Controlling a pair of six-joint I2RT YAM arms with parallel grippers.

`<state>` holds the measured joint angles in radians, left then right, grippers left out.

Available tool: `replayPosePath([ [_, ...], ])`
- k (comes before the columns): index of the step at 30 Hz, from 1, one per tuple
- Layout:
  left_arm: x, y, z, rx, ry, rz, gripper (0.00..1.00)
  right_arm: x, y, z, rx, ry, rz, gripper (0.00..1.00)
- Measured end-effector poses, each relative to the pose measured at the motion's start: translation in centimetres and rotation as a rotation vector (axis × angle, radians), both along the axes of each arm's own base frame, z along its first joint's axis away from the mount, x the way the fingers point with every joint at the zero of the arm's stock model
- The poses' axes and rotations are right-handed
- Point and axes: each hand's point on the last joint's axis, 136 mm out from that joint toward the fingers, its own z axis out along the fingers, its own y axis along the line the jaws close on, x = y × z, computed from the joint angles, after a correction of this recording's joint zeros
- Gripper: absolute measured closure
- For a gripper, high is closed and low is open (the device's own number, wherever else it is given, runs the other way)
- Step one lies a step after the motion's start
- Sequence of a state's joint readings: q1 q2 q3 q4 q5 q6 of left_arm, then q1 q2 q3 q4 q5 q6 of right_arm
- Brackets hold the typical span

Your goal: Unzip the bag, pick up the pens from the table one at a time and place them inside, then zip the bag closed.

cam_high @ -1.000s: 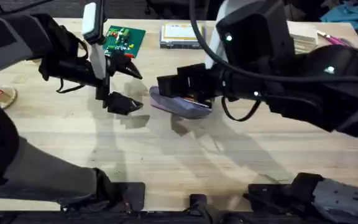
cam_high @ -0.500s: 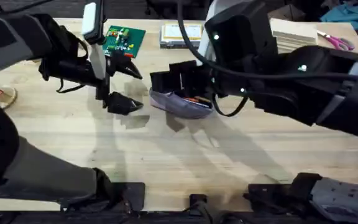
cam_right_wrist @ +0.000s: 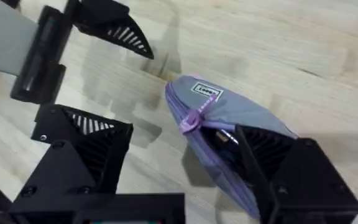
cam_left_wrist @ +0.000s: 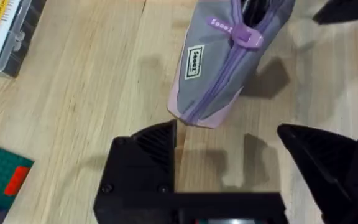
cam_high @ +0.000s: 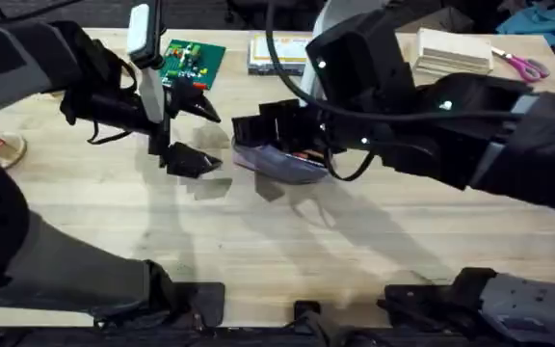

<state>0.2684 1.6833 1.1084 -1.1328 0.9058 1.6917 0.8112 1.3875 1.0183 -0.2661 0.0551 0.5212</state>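
The lilac and grey bag (cam_high: 285,166) lies mid-table, its zipper partly open. In the right wrist view the purple zipper pull (cam_right_wrist: 195,118) sits near the bag's (cam_right_wrist: 229,112) closed end, and dark slim shapes with a metallic glint (cam_right_wrist: 224,137) show inside the opening; I cannot tell whether they are the pens. My right gripper (cam_right_wrist: 182,149) is open, straddling the bag's zipper-pull end, one finger (cam_right_wrist: 278,158) over the opening. My left gripper (cam_high: 193,133) hovers open just left of the bag (cam_left_wrist: 219,62), its fingertips (cam_left_wrist: 157,140) apart from the fabric.
At the table's back sit a green circuit board (cam_high: 193,60), a clear box with a yellow label (cam_high: 277,53), a stack of wooden blocks (cam_high: 454,48) and pink-handled scissors (cam_high: 520,66). A small red-and-white item (cam_high: 3,146) lies at the far left edge.
The right arm has shifted left, carrying its gripper further over the bag's left end. The left arm has stayed still.
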Motion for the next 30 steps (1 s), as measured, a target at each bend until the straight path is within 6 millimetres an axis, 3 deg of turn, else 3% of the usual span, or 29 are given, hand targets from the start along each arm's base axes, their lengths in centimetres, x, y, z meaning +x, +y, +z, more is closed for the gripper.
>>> replayPosePath([
  [7,0.0,0.0,0.0,0.000,0.000,0.000,0.008,0.1,0.1,-0.4,-0.006,0.006,0.000,0.003],
  [20,0.0,0.0,0.0,0.000,0.000,0.000,0.007,1.4,1.5,-3.9,-0.036,0.038,-0.002,0.003],
  [30,0.0,0.0,0.0,0.000,0.000,0.000,0.007,2.1,2.2,-4.6,-0.026,0.028,-0.002,0.003],
])
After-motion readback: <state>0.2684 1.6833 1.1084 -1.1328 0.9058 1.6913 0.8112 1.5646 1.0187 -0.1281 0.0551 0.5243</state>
